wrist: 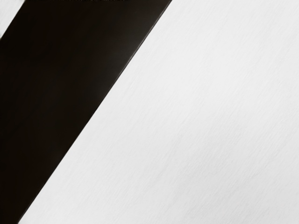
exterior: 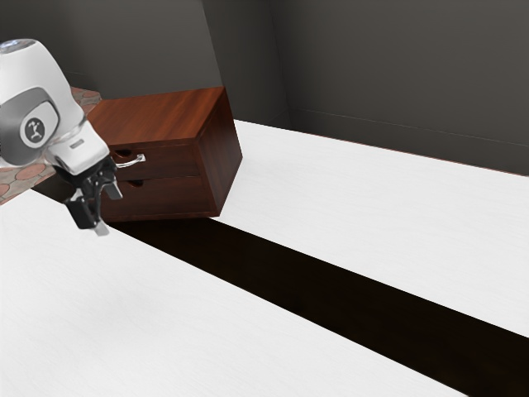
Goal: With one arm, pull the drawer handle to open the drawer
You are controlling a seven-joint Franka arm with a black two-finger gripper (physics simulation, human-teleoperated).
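The drawer handle (exterior: pixel 131 161) is a small silver bar in the upper left of the exterior view. It is on the upper drawer (exterior: pixel 169 159) of a reddish-brown wooden cabinet (exterior: pixel 165 112). A second drawer front sits below it, and both fronts look level with the cabinet's face. The cabinet stands at the back corner of the table (exterior: pixel 372 198), with its right edge angled toward the middle of the frame.

Our gripper (exterior: pixel 92 219) hangs just below and left of the handle, apart from it and pointing down at the table. We cannot tell whether our hand is open or closed. Our white arm (exterior: pixel 33 91) enters at the left edge. It carries a grey disc with a small dark mark that we cannot read.

The table is white, and a wide black stripe (exterior: pixel 331 298) runs from the cabinet's foot to the lower right. In the wrist view, the stripe (wrist: pixel 60 93) and the white surface (wrist: pixel 210 130) lie under our hand. Dark grey walls (exterior: pixel 397 58) close the back.
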